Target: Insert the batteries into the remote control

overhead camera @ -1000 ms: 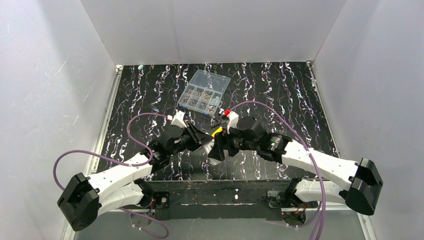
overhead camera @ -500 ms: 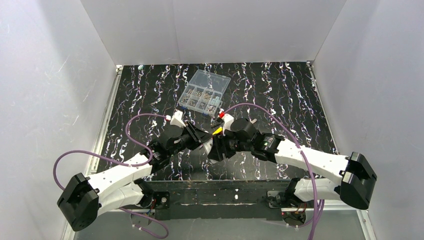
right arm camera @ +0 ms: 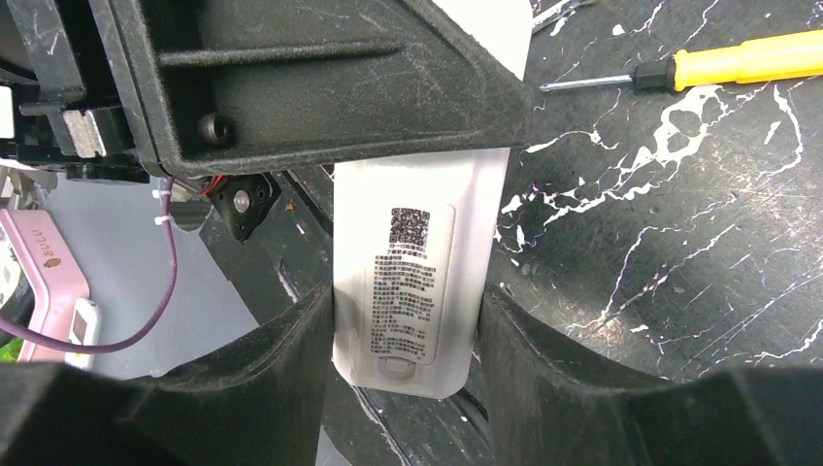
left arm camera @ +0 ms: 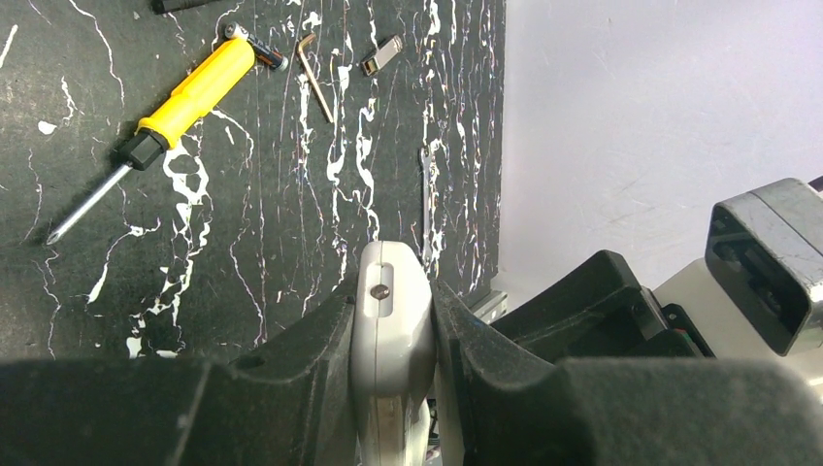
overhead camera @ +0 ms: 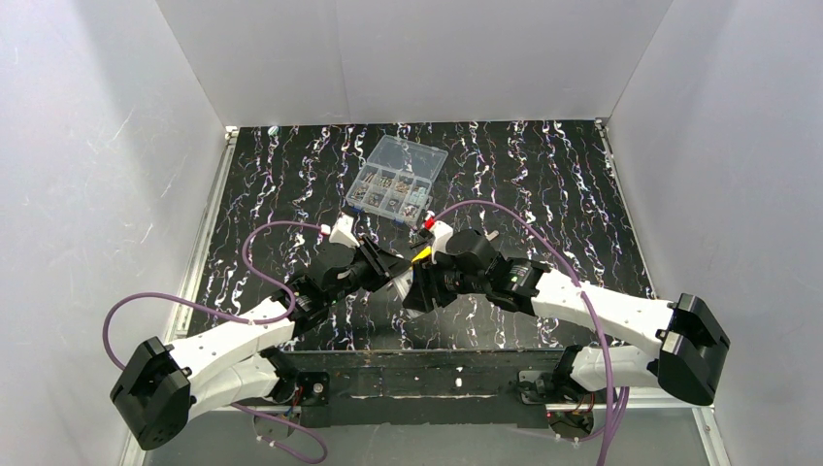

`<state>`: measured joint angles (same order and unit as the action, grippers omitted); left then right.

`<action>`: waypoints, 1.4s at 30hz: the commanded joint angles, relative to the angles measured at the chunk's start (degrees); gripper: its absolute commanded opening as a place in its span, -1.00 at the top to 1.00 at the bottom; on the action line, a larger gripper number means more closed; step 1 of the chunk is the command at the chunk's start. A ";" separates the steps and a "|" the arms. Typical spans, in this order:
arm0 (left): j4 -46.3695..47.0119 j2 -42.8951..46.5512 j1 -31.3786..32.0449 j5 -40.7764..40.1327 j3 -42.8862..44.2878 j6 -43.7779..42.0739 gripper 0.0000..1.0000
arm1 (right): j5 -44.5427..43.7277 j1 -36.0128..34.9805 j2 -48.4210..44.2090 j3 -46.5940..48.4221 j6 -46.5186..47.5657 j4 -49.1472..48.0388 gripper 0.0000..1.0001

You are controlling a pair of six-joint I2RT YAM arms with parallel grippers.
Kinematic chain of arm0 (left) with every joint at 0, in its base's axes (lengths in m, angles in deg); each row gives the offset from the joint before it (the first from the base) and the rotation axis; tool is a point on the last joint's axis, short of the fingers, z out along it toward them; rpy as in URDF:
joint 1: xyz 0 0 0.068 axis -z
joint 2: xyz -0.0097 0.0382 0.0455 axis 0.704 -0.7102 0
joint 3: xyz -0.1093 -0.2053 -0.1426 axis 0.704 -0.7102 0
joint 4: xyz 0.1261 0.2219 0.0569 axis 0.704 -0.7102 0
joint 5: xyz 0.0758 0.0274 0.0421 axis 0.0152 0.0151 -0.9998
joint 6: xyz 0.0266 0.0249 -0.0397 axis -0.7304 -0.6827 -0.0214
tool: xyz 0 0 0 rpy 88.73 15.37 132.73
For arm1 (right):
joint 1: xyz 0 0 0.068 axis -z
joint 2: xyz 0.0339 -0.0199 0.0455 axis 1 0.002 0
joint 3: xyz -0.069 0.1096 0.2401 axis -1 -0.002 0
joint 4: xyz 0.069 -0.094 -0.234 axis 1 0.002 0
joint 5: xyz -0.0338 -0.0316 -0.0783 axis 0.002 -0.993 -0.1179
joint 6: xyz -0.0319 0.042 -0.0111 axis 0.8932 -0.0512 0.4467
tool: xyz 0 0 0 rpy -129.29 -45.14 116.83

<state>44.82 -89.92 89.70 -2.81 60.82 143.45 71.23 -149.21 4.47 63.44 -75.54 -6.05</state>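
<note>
The white remote control (overhead camera: 404,283) is held above the mat between both grippers. My left gripper (overhead camera: 392,276) is shut on one end; the left wrist view shows that rounded end (left arm camera: 392,325) with a small screw, pinched between the fingers (left arm camera: 311,359). My right gripper (overhead camera: 420,285) is shut on the other end; the right wrist view shows the remote's back (right arm camera: 412,282) with a QR label and a cover latch. The left gripper's body (right arm camera: 311,78) hides the rest. A small cylinder (left arm camera: 258,49), perhaps a battery, lies by the screwdriver's handle.
A yellow-handled screwdriver (left arm camera: 189,97) lies on the black marbled mat (overhead camera: 543,184), also in the right wrist view (right arm camera: 747,60). A hex key (left arm camera: 312,76) and a small metal piece (left arm camera: 381,55) lie near it. A clear compartment box (overhead camera: 396,182) sits further back.
The right arm has shifted left, bringing its gripper closer to the left gripper around the remote. The left arm has hardly moved.
</note>
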 commanded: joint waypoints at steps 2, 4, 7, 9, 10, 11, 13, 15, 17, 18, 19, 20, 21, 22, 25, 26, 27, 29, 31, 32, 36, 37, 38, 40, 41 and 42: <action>4.27 0.95 -0.30 -1.14 0.06 1.75 0.52 | 0.75 -0.43 -0.67 1.43 2.16 -0.89 0.44; 4.87 0.54 -0.30 -0.78 0.04 1.95 0.43 | 0.79 -0.43 -0.49 1.53 2.17 -0.78 0.44; 5.87 0.14 -0.28 -0.01 0.11 2.14 0.33 | 0.75 -0.44 -0.39 1.48 1.84 -0.98 0.46; 6.18 -0.09 -0.25 0.31 0.12 2.18 0.25 | 0.47 -0.44 -0.52 1.49 1.57 -1.28 0.47; 6.33 -0.16 -0.29 0.52 0.13 2.16 0.22 | 0.28 -0.43 -0.58 1.48 1.52 -1.38 0.47; 6.46 -0.29 -0.30 0.65 0.09 2.16 0.20 | 0.10 -0.43 -0.76 1.46 1.47 -1.46 0.47; 6.45 -0.32 -0.23 0.90 0.09 2.05 0.18 | -0.52 -0.43 -1.10 1.47 1.44 -1.46 0.48; 6.46 -0.38 -0.26 1.12 0.13 1.78 0.18 | -1.18 -0.43 -1.53 1.48 1.31 -1.48 0.48; 6.48 -0.47 -0.27 1.13 0.08 1.49 0.17 | -1.81 -0.43 -2.02 1.48 1.29 -1.48 0.48; 6.44 -0.55 -0.30 1.13 0.09 1.36 0.17 | -2.12 -0.43 -2.32 1.47 1.28 -1.48 0.48; 6.47 -0.61 -0.29 2.44 0.09 1.29 0.18 | -2.33 -0.43 -2.51 1.49 1.28 -1.47 0.48; 6.55 -0.69 -0.24 2.97 0.12 1.17 0.18 | -2.53 -0.48 -2.72 1.45 1.35 -1.48 0.49; 6.55 -0.75 -0.27 3.19 0.13 1.11 0.19 | -2.78 -0.44 -2.95 1.48 1.33 -1.47 0.49; 6.60 -0.85 -0.27 3.37 0.13 1.06 0.20 | -2.97 -0.44 -3.16 1.45 1.31 -1.48 0.49; 6.62 -1.04 -0.25 4.03 0.07 0.88 0.22 | -3.68 -0.43 -3.78 1.25 1.31 -1.47 0.49; 6.57 -1.23 -0.25 4.21 0.13 0.84 0.22 | -3.81 -0.43 -4.00 1.23 1.34 -1.47 0.49; 6.57 -1.42 -0.29 4.42 0.15 0.90 0.22 | -3.90 -0.43 -4.18 1.10 1.28 -1.48 0.49; 6.80 -1.73 -0.25 4.81 0.15 0.99 0.23 | -4.05 -0.43 -4.40 1.01 1.34 -1.47 0.50; 7.43 -1.97 -0.30 4.92 -0.08 1.16 0.26 | -4.01 -0.43 -4.59 0.83 1.28 -1.57 0.50; 7.73 -1.98 -0.28 4.76 -0.24 1.26 0.27 | -4.01 -0.43 -4.56 0.70 1.31 -1.55 0.50; 7.24 -1.28 -0.25 3.76 -0.65 1.21 0.28 | -3.37 -0.44 -4.59 0.40 1.35 -1.48 0.51; 7.08 -1.03 -0.29 3.52 -0.66 1.11 0.28 | -3.27 -0.44 -4.60 0.31 1.40 -1.40 0.51; 6.83 -0.86 -0.30 3.36 -0.70 0.98 0.31 | -3.08 -0.46 -4.67 0.19 1.39 -1.37 0.51; 6.41 -0.61 -0.28 3.13 -0.67 0.76 0.46 | -2.85 -0.44 -4.75 -0.07 1.52 -1.48 0.51; 6.20 -0.55 -0.30 3.15 -0.59 0.67 0.57 | -2.68 -0.44 -4.84 -0.11 1.58 -1.48 0.48; 5.95 -0.54 -0.25 3.15 -0.52 0.60 0.72 | -2.44 -0.43 -4.93 -0.12 1.74 -1.48 0.40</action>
<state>50.11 -92.02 89.59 0.86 60.47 144.81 67.96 -149.26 1.50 63.39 -74.56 -5.64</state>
